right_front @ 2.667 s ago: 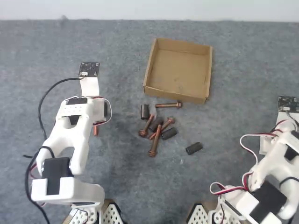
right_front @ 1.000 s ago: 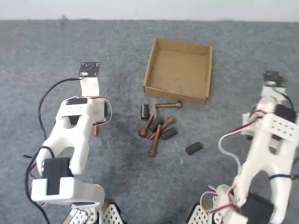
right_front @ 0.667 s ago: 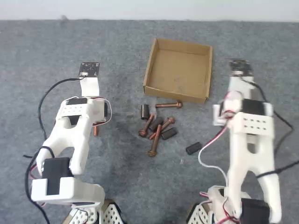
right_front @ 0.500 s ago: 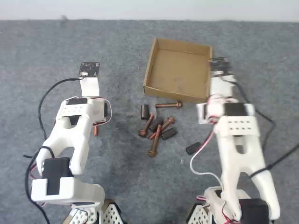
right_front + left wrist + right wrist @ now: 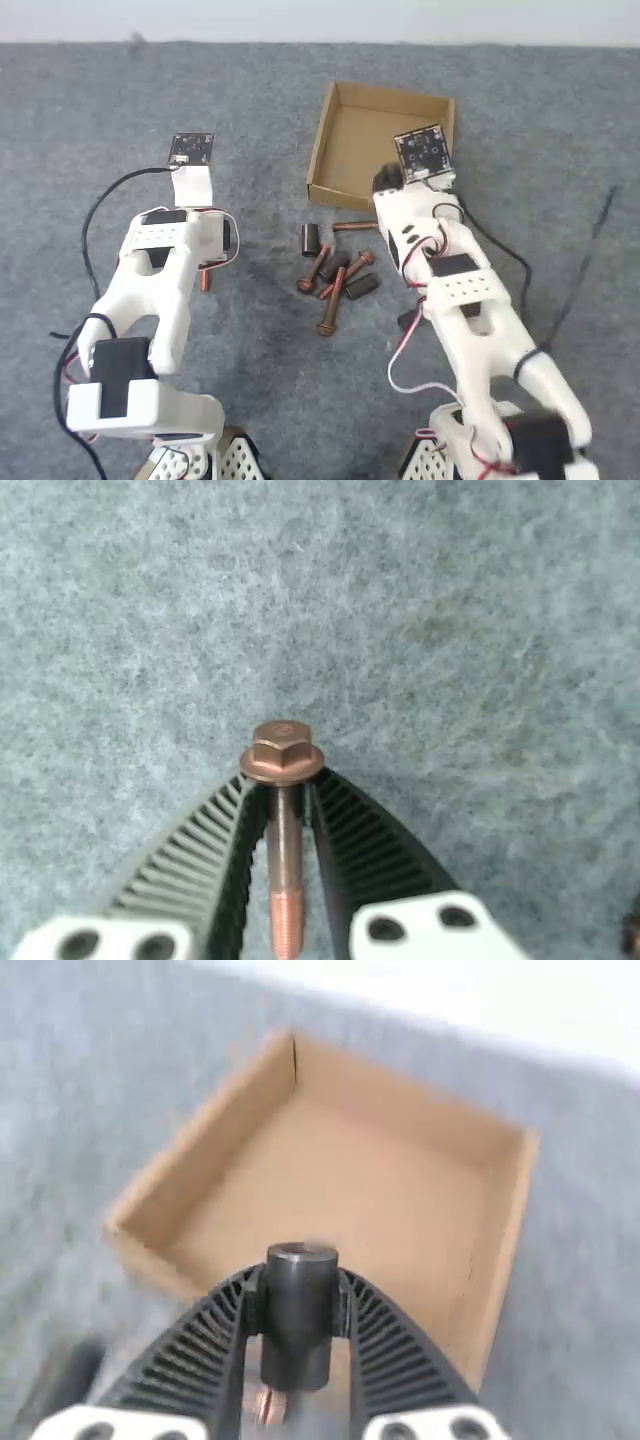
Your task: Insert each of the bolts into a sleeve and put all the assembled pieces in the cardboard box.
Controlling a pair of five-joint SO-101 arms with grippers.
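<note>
Seen from overhead, the left arm point(image 5: 150, 300) stands nearest, at about 9 o'clock from the loose parts, and has not moved over the last few seconds. Its tool point(image 5: 282, 780) is clenched on a copper bolt point(image 5: 284, 825), gripping the shank just under the hex head, above the bare grey bench point(image 5: 470, 600). In the middle of the bench lies a cluster of loose parts point(image 5: 335, 272), with several more bolts and dark sleeves touching or just beside one another. The right arm point(image 5: 470, 310) has swung in from the 3 o'clock edge of the bench and now reaches past the cluster at about 1 o'clock. Its tool point(image 5: 298, 1295) grasps a dark sleeve point(image 5: 298, 1315) between ribbed fingers, with the sleeve's open end toward the cardboard box point(image 5: 400, 1200). The box is farthest away, at about 12 o'clock from the cluster, and looks empty. With a bolt in one tool and a sleeve in the other, the first pairing seems ready to start. The two tools are well apart, though, so they probably need bringing together before anything goes in the box.
</note>
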